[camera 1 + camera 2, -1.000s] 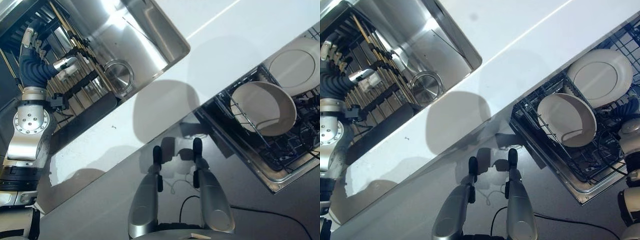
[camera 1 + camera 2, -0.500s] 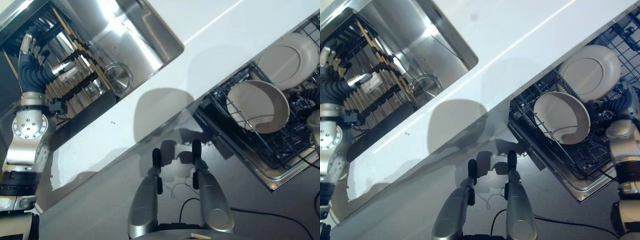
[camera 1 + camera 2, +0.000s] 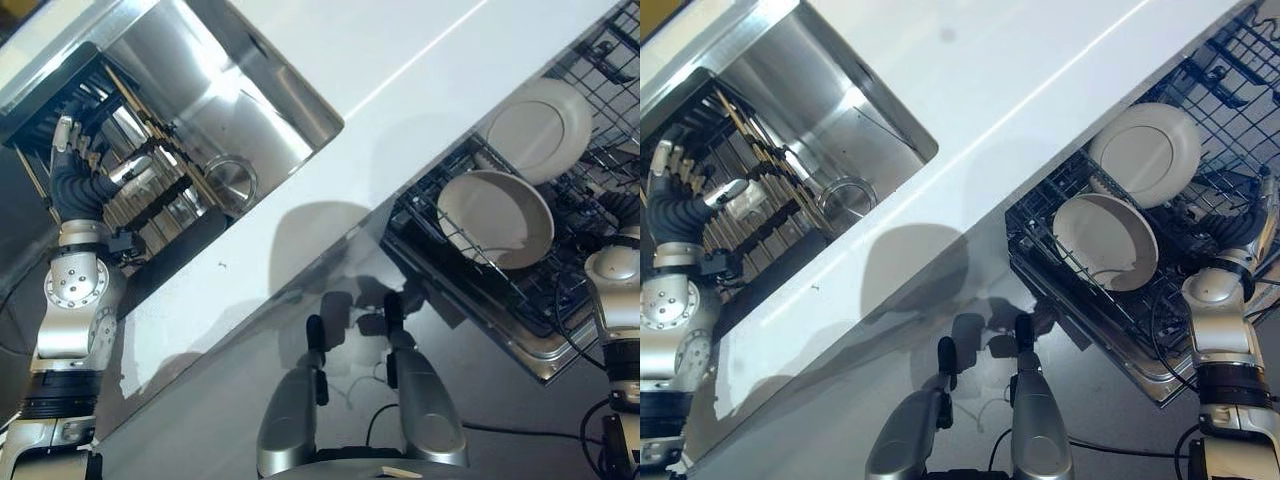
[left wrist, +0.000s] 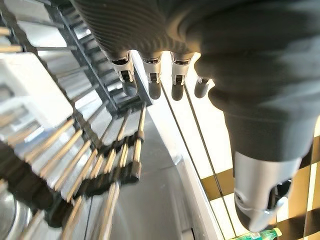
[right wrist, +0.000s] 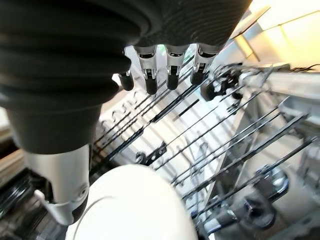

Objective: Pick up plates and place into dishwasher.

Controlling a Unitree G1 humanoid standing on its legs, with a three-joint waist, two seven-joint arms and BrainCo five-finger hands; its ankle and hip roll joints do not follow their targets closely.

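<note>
Left hand hovers empty over the rack, fingers relaxed. Right hand, likewise relaxed and empty, hangs beside a plate and a bowl in the dishwasher wires.

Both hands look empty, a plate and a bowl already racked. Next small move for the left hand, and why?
Probably lower the left hand toward the drying rack beside the sink to find another plate. Its fingers are relaxed and hold nothing over the rack's slats, while a plate and a bowl already stand in the dishwasher basket near the open right hand.

A white plate and a white bowl stand in the dishwasher rack.
</note>
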